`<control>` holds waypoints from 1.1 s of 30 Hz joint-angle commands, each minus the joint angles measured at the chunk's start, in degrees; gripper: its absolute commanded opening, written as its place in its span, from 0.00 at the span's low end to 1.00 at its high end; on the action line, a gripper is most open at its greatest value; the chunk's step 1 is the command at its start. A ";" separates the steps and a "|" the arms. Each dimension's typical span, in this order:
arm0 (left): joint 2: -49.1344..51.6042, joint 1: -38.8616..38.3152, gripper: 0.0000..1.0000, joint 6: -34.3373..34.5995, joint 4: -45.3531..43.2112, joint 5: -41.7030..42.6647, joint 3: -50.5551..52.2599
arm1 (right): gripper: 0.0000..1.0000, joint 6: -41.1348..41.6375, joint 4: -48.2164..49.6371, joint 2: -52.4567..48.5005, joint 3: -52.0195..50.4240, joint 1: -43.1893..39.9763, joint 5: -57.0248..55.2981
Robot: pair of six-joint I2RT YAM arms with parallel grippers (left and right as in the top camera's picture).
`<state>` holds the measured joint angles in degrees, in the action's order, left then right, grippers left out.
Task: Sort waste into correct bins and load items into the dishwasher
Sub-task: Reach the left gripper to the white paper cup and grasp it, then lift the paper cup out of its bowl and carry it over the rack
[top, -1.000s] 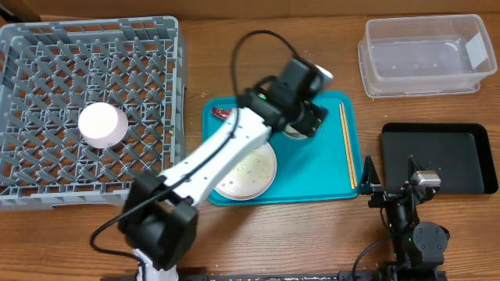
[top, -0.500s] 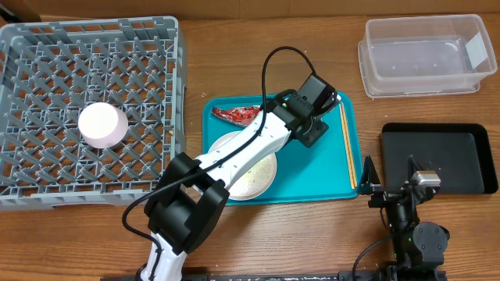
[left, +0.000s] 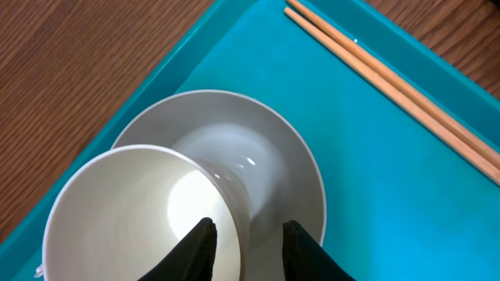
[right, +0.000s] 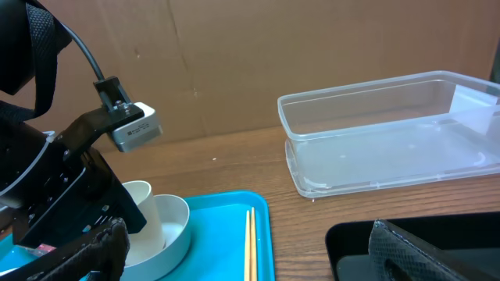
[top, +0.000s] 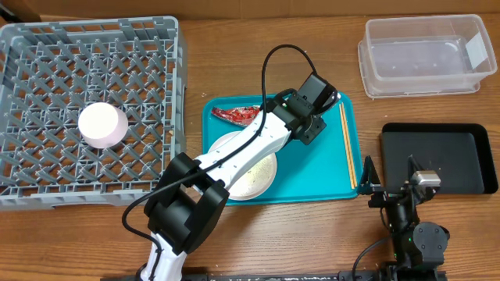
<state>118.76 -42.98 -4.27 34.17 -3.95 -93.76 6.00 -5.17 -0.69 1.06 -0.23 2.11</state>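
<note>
On the teal tray (left: 367,164) a small white cup (left: 133,211) stands inside a round white bowl (left: 273,156). My left gripper (left: 248,224) straddles the cup's rim, one finger inside and one outside in the bowl. A gap still shows on both sides of the wall. The large white plate (top: 248,173) with rice grains lies beside it, half under the left arm. The red wrapper (top: 238,115) lies at the tray's far left. A pinkish bowl (top: 102,125) sits upside down in the grey dish rack (top: 47,47). My right gripper (right: 250,250) rests open at the table's front right.
Wooden chopsticks (top: 348,144) lie along the teal tray's right side. A clear tub (top: 426,55) stands at the back right, with a black tray (top: 445,156) in front of it, just right of the right gripper.
The left arm has come down over the cup and bowl, uncovering the red wrapper. Its fingers have narrowed around the cup's wall. The right arm has stayed still.
</note>
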 commanded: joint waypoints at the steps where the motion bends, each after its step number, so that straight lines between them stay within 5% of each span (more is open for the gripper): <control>1: 0.42 0.35 0.23 -0.44 0.70 -1.09 -0.04 | 1.00 0.17 0.35 0.52 -0.59 0.17 -0.55; 6: 0.74 0.66 0.04 -0.42 0.96 -1.11 -0.09 | 1.00 0.17 0.33 0.52 -0.59 0.17 -0.55; 20: -14.62 3.21 0.04 10.95 6.38 -1.01 -12.28 | 1.00 0.17 0.35 0.52 -0.59 0.17 -0.55; 28: -24.04 21.24 0.04 23.06 11.89 0.48 -12.28 | 0.99 0.17 0.35 0.52 -0.59 0.17 -0.55; 33: -22.43 39.47 0.04 24.22 13.79 20.94 -12.09 | 0.99 0.17 0.33 0.52 -0.59 0.17 -0.55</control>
<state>93.65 -11.49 16.53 47.42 1.69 -106.28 5.98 -5.17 -0.69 1.06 -0.23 2.09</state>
